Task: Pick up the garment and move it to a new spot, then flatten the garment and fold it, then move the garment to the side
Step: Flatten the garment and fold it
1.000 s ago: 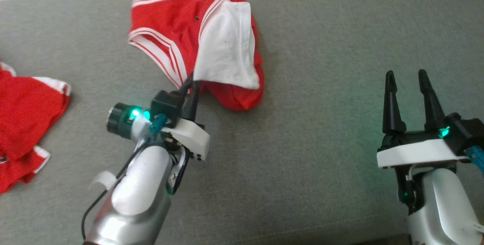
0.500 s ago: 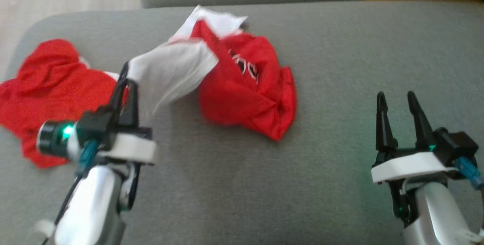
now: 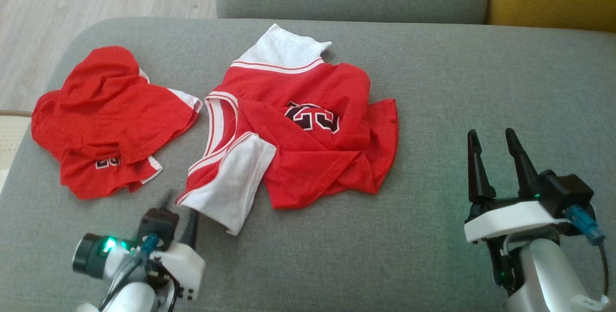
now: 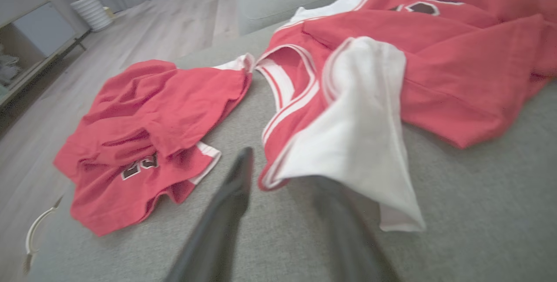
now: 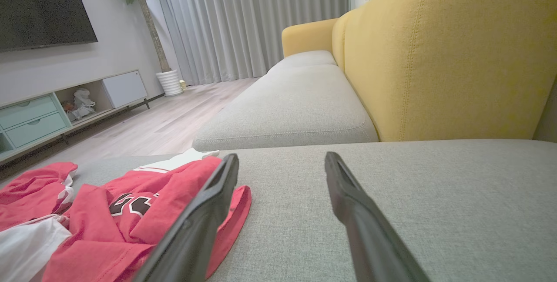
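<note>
The right end effector (image 5: 282, 156) has its two dark fingers (image 5: 204, 203) spread apart, grey upholstery showing in the gap. They hover low over a grey sofa seat (image 5: 435, 195). At the view's lower left lies the garment (image 5: 143, 212), a crumpled red jersey with a dark number and white panels; one finger crosses in front of its hem. A second red garment (image 5: 30, 190) lies at the far left edge. A yellow backrest (image 5: 444, 55) rises on the right beside another grey cushion (image 5: 291, 108). Beyond are a wooden floor (image 5: 165, 125), grey curtains (image 5: 252, 21), a potted plant (image 5: 169, 82), a low cabinet (image 5: 52, 108) and a wall television (image 5: 43, 8).
</note>
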